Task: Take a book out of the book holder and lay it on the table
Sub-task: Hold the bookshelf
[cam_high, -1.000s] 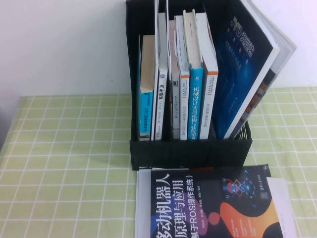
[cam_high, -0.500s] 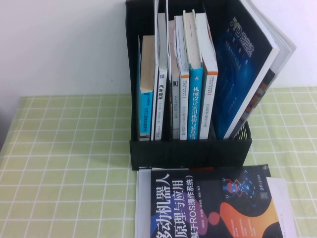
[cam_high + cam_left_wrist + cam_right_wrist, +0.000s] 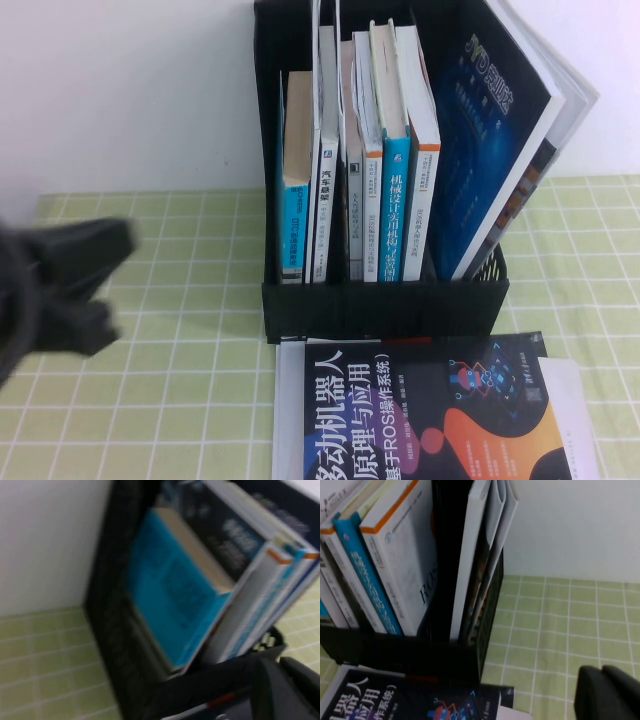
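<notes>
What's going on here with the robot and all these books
A black book holder full of upright books stands on the green grid table, and a black-and-orange book already lies flat in front of it. The left gripper is at the left edge of the high view, left of the holder, touching nothing. The right gripper is shut and empty, high beside the holder's right side. No book is being held at this moment.

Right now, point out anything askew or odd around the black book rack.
The dark blue book leans hard sideways in the black plastic rack, jutting past its right wall, while the others stand upright. Left end effector is beside the rack; right end effector is shut, high by its side.
</notes>
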`<state>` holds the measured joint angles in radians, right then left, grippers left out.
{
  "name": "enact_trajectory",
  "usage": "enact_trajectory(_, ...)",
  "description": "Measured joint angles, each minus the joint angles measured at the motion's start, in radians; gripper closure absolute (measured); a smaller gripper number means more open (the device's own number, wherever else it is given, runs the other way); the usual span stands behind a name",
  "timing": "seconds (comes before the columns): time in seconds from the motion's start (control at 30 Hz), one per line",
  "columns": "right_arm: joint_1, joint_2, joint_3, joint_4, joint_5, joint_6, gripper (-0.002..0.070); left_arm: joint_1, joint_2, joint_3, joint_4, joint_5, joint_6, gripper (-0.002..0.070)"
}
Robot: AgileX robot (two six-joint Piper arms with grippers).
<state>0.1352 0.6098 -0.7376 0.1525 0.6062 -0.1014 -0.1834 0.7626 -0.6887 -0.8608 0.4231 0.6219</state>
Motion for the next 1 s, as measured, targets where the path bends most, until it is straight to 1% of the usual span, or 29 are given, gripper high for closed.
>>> enact_trajectory(0.07, 0.000, 0.017, 0.042, 0.027, -0.066, -0.017, 0.0678, -0.053, 0.093, -0.047, -0.206, 0.004, 0.225, 0.0676)
enact_trajectory(0.1, 0.000, 0.019, 0.065, 0.043, -0.100, -0.026, 0.0678, -0.076, 0.133, -0.069, -0.279, 0.002, 0.288, 0.0676)
enact_trajectory(0.13, 0.000, 0.020, 0.094, 0.065, -0.139, -0.036, 0.0678, -0.106, 0.183, -0.100, -0.328, -0.007, 0.345, 0.0676)
enact_trajectory(0.2, 0.000, 0.020, 0.147, 0.106, -0.197, -0.056, 0.0678, -0.167, 0.280, -0.168, -0.369, -0.027, 0.404, 0.0676)
enact_trajectory(0.37, 0.000, 0.026, 0.213, 0.171, -0.228, -0.106, 0.0678, -0.294, 0.484, -0.346, -0.342, -0.047, 0.444, 0.0676)
enact_trajectory(0.47, 0.000, 0.040, 0.219, 0.175, -0.228, -0.120, 0.0678, -0.340, 0.569, -0.446, -0.333, -0.047, 0.446, 0.0676)
enact_trajectory(0.63, 0.000, 0.055, 0.220, 0.177, -0.247, -0.150, 0.0677, -0.386, 0.702, -0.601, -0.319, -0.028, 0.446, 0.0676)
enact_trajectory(0.83, 0.000, 0.066, 0.220, 0.177, -0.251, -0.176, 0.0676, -0.435, 0.831, -0.738, -0.281, -0.002, 0.446, 0.0676)
enact_trajectory(1.0, 0.000, 0.068, 0.220, 0.177, -0.251, -0.178, 0.0676, -0.446, 0.922, -0.814, -0.256, 0.017, 0.442, 0.0676)
